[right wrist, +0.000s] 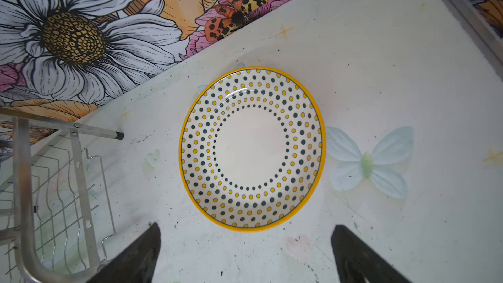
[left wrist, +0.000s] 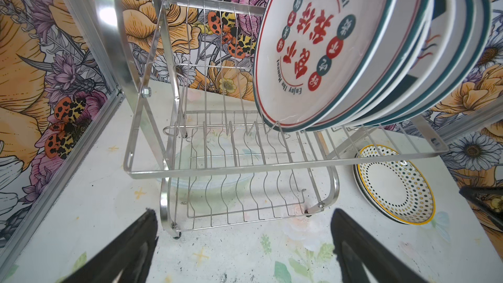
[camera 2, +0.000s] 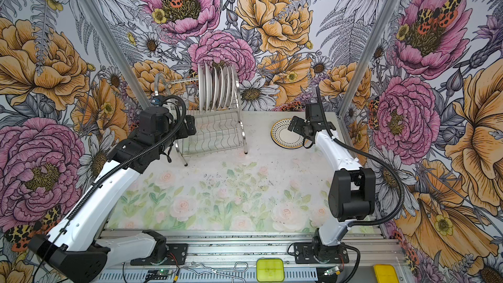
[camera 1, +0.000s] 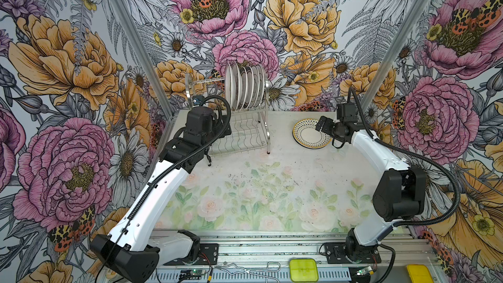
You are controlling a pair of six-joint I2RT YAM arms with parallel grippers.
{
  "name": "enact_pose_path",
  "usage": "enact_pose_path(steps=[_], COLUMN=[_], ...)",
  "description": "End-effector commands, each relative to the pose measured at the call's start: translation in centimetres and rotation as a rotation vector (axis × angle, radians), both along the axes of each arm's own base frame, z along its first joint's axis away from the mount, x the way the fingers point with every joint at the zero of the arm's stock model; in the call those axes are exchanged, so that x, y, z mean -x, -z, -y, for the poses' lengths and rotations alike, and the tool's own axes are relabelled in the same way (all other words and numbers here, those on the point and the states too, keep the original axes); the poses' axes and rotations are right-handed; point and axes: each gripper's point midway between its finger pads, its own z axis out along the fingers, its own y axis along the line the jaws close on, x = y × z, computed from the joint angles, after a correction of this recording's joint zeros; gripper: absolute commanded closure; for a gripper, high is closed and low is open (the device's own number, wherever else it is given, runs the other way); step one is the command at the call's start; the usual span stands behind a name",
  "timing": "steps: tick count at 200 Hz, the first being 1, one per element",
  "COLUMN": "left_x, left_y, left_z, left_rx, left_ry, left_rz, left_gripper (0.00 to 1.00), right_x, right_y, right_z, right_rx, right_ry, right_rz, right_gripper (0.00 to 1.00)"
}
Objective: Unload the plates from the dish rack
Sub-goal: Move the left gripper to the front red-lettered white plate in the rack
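1. The plates [camera 1: 246, 85] stand on edge in a tight row on the upper tier of the dish rack [camera 1: 242, 134], crowded to its right end. The tier's left part and the whole lower tier are bare wire.
2. The end plate [left wrist: 313, 50], with red characters and a teal-and-red rim, faces the rack's open side.
3. One dotted plate [right wrist: 251, 148] with a yellow edge lies flat on the counter [camera 1: 272, 186], right of the rack and apart from it. Judged: this plate and a dark-rimmed one under it unloaded, the row yet to go.
4. The right gripper [right wrist: 246, 228] hangs over the dotted plate's edge, fingers [right wrist: 136, 254] spread wide with nothing between them. Judged: it should rise straight up before swinging rackward, so no finger clips the rim.
5. The left gripper [left wrist: 244, 213] faces the rack's bare left half, fingers spread and empty.
6. Next pick, judged: take the end plate first, since only it has free room at one face.
   - Pinch its rim near the top, one finger on each face.
   - The gap to its neighbour looks slim, so enter slowly.
   - Lift along the slot until the lower edge clears the wires, and only then tilt.
7. Risks, judged: the rack stands on thin legs with its load high and at one end, so a sideways pull could rock or slide it. The glazed rim may slip in a light pinch.
8. Set-down, judged: lay the plate level on the dotted plate or just beside it, and release only once it rests.
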Motion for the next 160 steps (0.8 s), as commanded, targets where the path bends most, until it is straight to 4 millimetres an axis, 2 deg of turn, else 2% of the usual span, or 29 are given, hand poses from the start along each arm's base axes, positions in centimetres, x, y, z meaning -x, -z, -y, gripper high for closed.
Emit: enact_pose_path(steps=[1, 87, 136, 160], left_x=[-0.3, -4.5, -5.8, -5.9], left_y=[-1.5, -4.4, -5.0, -5.2], left_z=[0.0, 0.3, 3.4, 4.2], left_rx=[-0.041, 0.029, 0.029, 0.023], left_ry=[0.013, 0.095, 0.267, 0.31], left_rz=[0.027, 0.049, 0.054, 0.062], left_gripper=[0.01, 0.01, 0.01, 0.01], right_x=[1.1, 3.8, 4.6, 4.7], right_y=[-1.3, -2.0, -1.2, -0.8], right_z=[-0.8, -1.3, -1.4, -1.4], right_rx=[-0.015, -0.005, -0.008, -0.004], right_ry=[-0.042, -0.105, -0.122, -0.126], right_rz=[0.037, 0.058, 0.043, 0.033], right_gripper=[0.01, 0.01, 0.01, 0.01])
